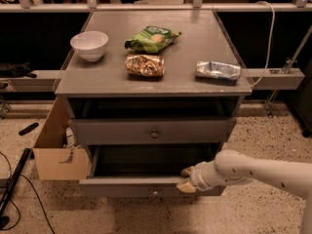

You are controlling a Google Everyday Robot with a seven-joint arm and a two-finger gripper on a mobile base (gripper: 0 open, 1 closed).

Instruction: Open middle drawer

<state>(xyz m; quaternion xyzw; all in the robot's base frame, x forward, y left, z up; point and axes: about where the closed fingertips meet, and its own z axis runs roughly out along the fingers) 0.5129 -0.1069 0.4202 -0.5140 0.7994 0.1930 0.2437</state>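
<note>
Far left of the end effector (186,179): a cardboard box (58,162) on the floor, just beside the left flank of the table (151,87) and near the drawer's left corner; it narrows the room on that side.
Left of the end effector, level with it: the middle drawer (126,186), standing partly out of the table with its dark inside showing. Its long axis runs left to right, square to the pull.
Just left and slightly below: the drawer's small round knob (155,192), not held.
At the end effector: it sits on the top rim of the drawer's front board, right of centre. One fingertip looks to be inside the rim and one outside, open around the board.
Above the end effector: the upper drawer (146,129), apart from it, and higher up the table top with a bowl (89,44) and snack packets, all clear of the work.
Right of the end effector: the white arm (258,169) reaches in from the lower right, over bare floor (253,213).
Coming move, as judged: a straight pull toward the camera, away from the table. The off-centre hold could skew the drawer, so an even draw matters.
</note>
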